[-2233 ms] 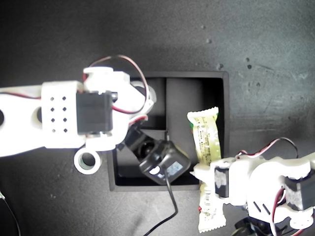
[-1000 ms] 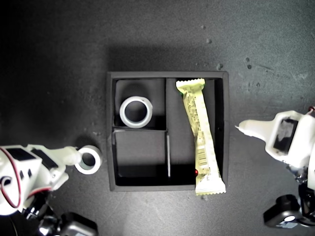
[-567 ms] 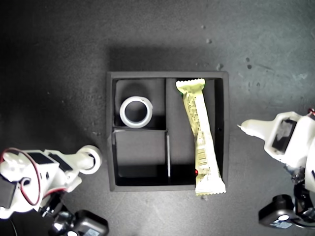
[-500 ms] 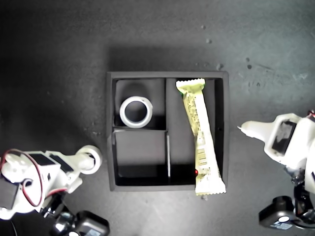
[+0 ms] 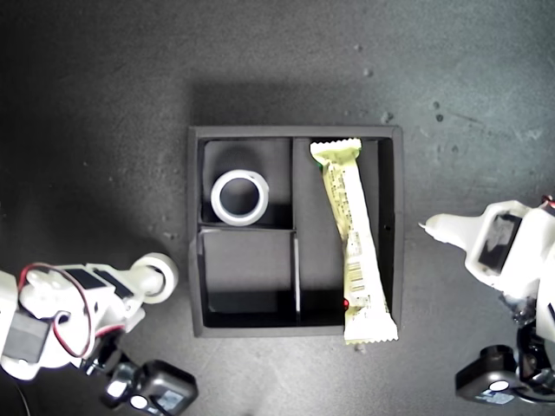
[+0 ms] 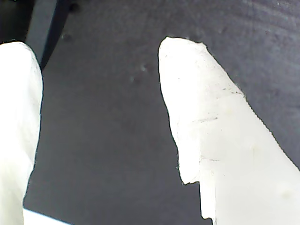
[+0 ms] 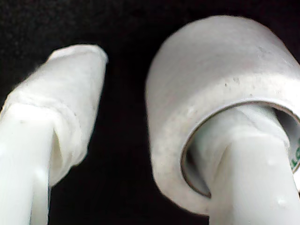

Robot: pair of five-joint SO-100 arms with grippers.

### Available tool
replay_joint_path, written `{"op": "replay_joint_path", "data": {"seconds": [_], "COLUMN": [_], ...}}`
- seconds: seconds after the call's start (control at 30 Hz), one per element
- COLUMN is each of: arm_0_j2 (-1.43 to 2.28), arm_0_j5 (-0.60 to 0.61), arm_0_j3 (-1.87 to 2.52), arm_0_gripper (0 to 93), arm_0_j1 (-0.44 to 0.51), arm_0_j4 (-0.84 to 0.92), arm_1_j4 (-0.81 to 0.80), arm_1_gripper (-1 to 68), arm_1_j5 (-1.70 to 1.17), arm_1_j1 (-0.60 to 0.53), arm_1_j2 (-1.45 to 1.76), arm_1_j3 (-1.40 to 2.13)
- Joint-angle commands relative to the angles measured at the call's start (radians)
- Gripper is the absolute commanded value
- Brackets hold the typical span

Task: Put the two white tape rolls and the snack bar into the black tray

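2nd gripper (image 7: 126,140) has one finger thru the small roll (image 5: 156,277), jaws apart, at 9 o'clock off the tray (image 5: 195,260). Should pinch the wall before lifting, then drop it in the empty cell. 1st gripper (image 6: 98,122) idle, jaws wide.

dark speckled table (image 5: 104,104) seen from above, carrying a black tray (image 5: 196,230) at centre. just outside the tray wall on the exterior view's left, a small tape roll (image 5: 158,276); whether resting on the surface or lifted cannot be told.
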Motion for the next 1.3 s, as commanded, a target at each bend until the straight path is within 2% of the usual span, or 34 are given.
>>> {"op": "replay_joint_path", "data": {"seconds": [0.0,0.1,0.17,0.4,0.43,0.53,0.77,0.93,1.1,1.27], "arm_0_j2": [-0.066,-0.046,0.006,0.117,0.106,0.048,-0.324,-0.793,-0.907,-0.940], "arm_0_j5": [0.006,-0.009,-0.009,0.121,0.146,0.218,0.298,0.307,0.270,0.255], "arm_0_j3": [-0.058,-0.063,-0.086,-0.476,-0.554,-0.779,-1.304,-1.891,-1.922,-1.913], "arm_0_gripper": [7.4,0.1,0.1,0.1,0.1,0.1,0.1,0.1,0.1,0.1], "arm_0_j1": [-0.028,-0.043,-0.052,-0.104,-0.114,-0.140,-0.147,-0.137,-0.160,-0.170], "arm_0_j4": [-0.008,0.020,0.095,0.554,0.609,0.716,0.848,1.028,1.028,1.029], "arm_1_j4": [-0.005,-0.003,-0.003,-0.003,-0.003,-0.005,-0.015,-0.225,-0.423,-0.545], "arm_1_gripper": [15.0,12.4,10.9,9.1,7.2,0.0,-0.1,-0.2,-0.2,-0.2], "arm_1_j5": [0.021,0.041,0.060,0.232,0.265,0.364,0.557,0.655,0.710,0.736], "arm_1_j1": [-0.003,0.000,0.002,0.072,0.080,0.094,0.100,0.098,0.080,0.035], "arm_1_j2": [0.058,0.060,0.075,0.302,0.347,0.474,0.758,1.092,1.364,1.396], "arm_1_j3": [-0.035,-0.071,-0.083,0.000,0.015,0.080,0.383,0.813,1.181,1.364]}}
